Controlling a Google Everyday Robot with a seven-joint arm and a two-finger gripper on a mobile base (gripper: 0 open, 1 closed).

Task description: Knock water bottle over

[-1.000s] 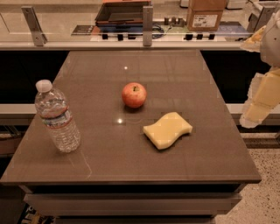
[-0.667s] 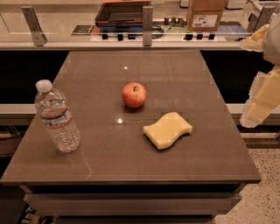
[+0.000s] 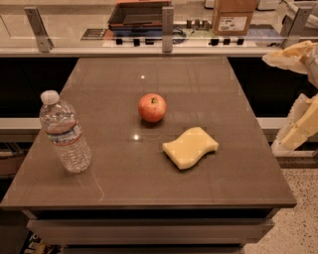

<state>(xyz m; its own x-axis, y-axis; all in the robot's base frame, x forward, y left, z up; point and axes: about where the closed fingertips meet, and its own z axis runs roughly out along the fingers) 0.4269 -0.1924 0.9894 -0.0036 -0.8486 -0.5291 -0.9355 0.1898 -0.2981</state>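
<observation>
The water bottle (image 3: pixel 64 134) stands upright near the table's front left corner; it is clear ribbed plastic with a white cap and a pale label band. My gripper (image 3: pixel 299 124) is part of the cream-coloured arm at the right edge of the view, off the table's right side and far from the bottle. Nothing is in contact with the bottle.
A red apple (image 3: pixel 152 107) sits at the middle of the brown table (image 3: pixel 198 79). A yellow sponge (image 3: pixel 190 147) lies to its front right. A counter with a glass rail, a dark tray (image 3: pixel 139 12) and a cardboard box (image 3: pixel 233 17) runs behind the table.
The arm at the right edge has shifted slightly downward. The bottle, apple and sponge have not moved.
</observation>
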